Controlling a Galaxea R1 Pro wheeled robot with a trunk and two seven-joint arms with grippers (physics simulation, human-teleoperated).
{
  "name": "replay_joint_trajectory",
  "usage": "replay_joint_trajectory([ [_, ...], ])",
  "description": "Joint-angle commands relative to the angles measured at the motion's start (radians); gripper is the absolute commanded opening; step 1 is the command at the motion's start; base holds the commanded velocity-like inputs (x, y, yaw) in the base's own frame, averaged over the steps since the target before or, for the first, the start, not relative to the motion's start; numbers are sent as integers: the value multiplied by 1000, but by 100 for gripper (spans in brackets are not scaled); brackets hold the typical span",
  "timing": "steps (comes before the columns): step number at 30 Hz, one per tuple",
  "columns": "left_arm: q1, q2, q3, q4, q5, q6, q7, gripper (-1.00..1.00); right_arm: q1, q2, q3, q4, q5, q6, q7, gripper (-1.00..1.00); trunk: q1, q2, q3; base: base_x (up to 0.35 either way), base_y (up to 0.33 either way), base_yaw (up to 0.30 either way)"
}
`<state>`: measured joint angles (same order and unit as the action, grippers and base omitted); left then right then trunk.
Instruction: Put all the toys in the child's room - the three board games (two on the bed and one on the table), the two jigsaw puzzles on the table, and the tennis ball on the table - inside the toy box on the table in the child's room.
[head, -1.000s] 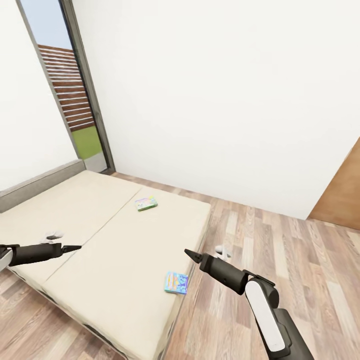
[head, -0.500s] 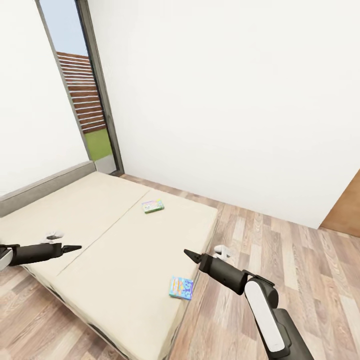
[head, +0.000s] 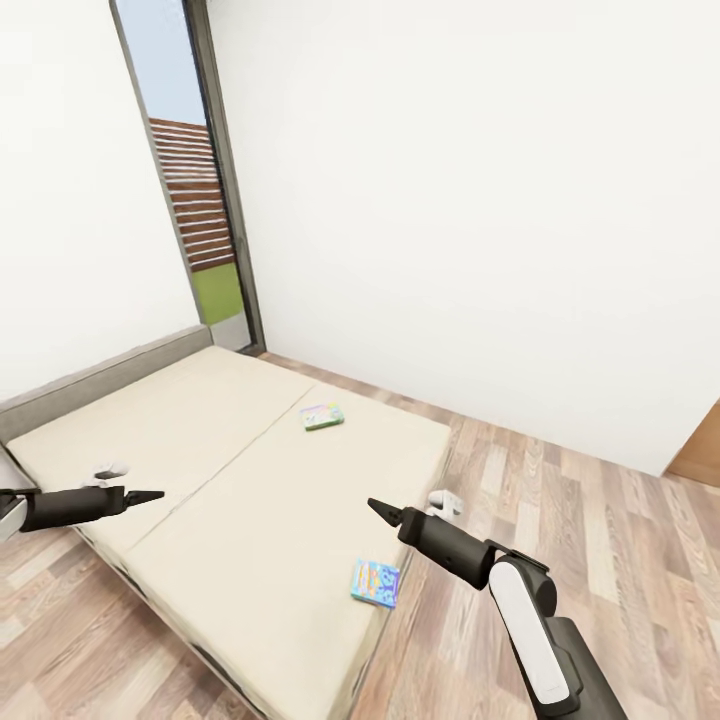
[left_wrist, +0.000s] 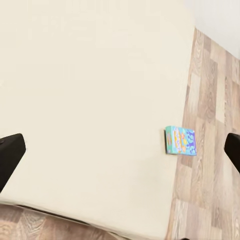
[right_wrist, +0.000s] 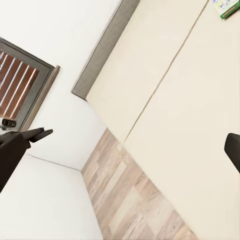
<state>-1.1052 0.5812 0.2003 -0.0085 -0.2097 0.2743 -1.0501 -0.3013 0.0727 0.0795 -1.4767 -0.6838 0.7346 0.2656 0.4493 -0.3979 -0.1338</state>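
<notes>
I see the low wide bed with the beige mattress (head: 230, 480) and grey headboard lying on the wood-plank floor (head: 600, 540), beside the dark-framed tall window (head: 200, 190). The larger green-edged cartoon board game box (head: 323, 416) lies flat on the mattress, toward its far side. The small blue board game box (head: 376, 583) lies at the near edge (it slightly overhangs it). My left end effector (head: 150, 495) and right end effector (head: 378, 509) hover empty; I cannot tell if their fingers are spread.
</notes>
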Motion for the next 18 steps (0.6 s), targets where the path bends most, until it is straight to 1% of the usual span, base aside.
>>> replay_joint_trajectory([
  [1, -1, 0, 8, -1, -8, 10, -4, 100, -1, 1, -1, -1, 1, 5, 3, 100, 1, -2, -1, 0, 0, 132],
  [18, -1, -6, 8, -1, -8, 10, -2, 100, -1, 1, -1, -1, 1, 5, 3, 100, 1, -2, 25, 0, 0, 133],
])
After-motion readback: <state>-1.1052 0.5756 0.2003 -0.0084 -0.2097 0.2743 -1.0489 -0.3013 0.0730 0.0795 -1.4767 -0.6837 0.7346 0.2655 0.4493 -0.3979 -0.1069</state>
